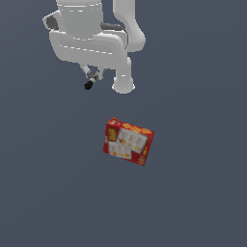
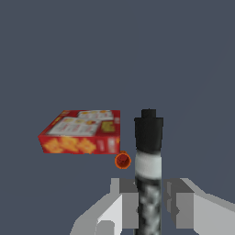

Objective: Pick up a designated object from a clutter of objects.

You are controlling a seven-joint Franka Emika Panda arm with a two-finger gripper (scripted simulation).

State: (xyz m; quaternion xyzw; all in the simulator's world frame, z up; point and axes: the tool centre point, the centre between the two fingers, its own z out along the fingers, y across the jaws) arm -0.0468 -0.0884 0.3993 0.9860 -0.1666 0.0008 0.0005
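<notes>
So in the exterior view the white Panda arm [image 1: 91, 34] fills the upper part, and the claw [image 1: 92, 78] hangs under it, well apart from the red box [image 1: 128, 142], up and toward the exterior view's left of it. A short dark stick pokes out of the claw at a slant, that's the marker [image 1: 89, 84], black tip lowest. It's tiny here so I can't make out the fingers or any blue on it. The red box lies flat on the dark grey worktop [image 1: 193, 193], turned a bit askew, yellow and white print facing up

Wrist view is way clearer. The claw [image 2: 149, 204] has its two grey fingers [image 2: 126, 202] pressed against either side of the marker [image 2: 148, 156], so it's clamped on it. The marker stands upright between them: black cap end farthest from the fingers, a white band just under that, then a mottled black-and-grey barrel running down between the pads. The red box [image 2: 80, 132] sits beyond and off to the side of the marker, not touching it. There's also a small orange-red cup-like thing [image 2: 122, 160] right beside the marker's white band, just off the box's near corner, can't tell what it is
</notes>
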